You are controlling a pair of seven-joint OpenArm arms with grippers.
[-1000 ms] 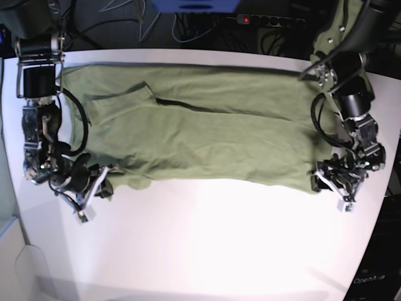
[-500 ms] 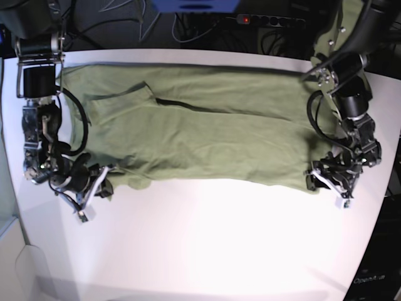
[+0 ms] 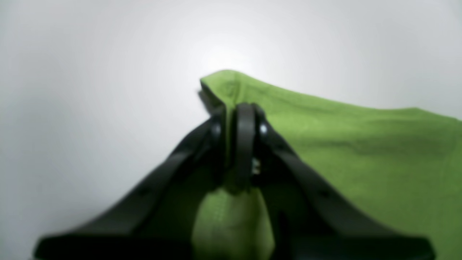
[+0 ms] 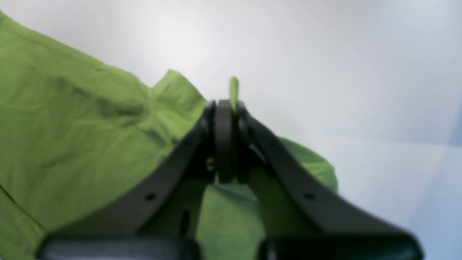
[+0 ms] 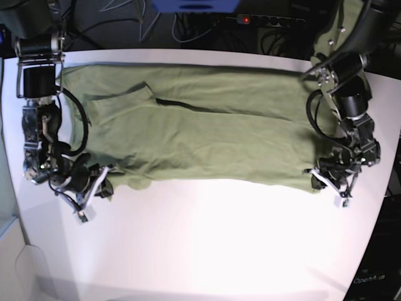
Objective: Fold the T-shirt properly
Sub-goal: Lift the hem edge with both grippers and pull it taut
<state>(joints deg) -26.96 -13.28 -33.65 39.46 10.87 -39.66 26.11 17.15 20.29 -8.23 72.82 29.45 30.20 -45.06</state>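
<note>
The olive-green T-shirt (image 5: 207, 128) lies flat and wide across the far half of the white table (image 5: 213, 244), with a sleeve folded in at its upper left. My left gripper (image 5: 321, 180) is at the shirt's near right corner. In the left wrist view this gripper (image 3: 238, 112) is shut on the T-shirt (image 3: 361, 155), with the hem corner poking past the tips. My right gripper (image 5: 103, 186) sits at the near left corner. In the right wrist view it (image 4: 224, 108) is shut on the T-shirt (image 4: 79, 137), and a sliver of cloth sticks up between its fingers.
Both arms stand at the table's side edges, the right arm (image 5: 39, 119) at the view's left and the left arm (image 5: 351, 106) at its right. Cables and a power strip (image 5: 269, 20) with a red light lie behind the table's far edge.
My left gripper has slid in over the shirt's near right corner and closed from half open onto the cloth. The right gripper and the shirt have stayed put.
</note>
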